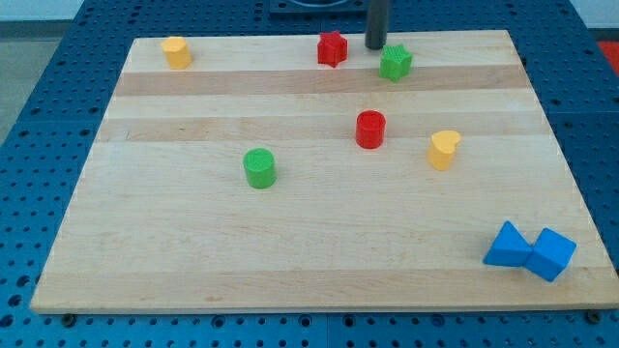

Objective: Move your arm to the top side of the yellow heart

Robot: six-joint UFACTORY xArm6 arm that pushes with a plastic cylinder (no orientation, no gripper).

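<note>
The yellow heart [444,149] lies on the wooden board [193,251] at the view's right of centre. My tip [374,46] stands near the board's top edge, between the red star [332,48] on its left and the green star [395,63] on its right and slightly below. The tip is well above the yellow heart and to its left, apart from it. It touches no block that I can tell.
A red cylinder [369,129] stands left of the yellow heart. A green cylinder [259,167] sits near the board's middle. A yellow block [176,51] is at the top left. Two blue blocks [529,250] touch each other at the bottom right.
</note>
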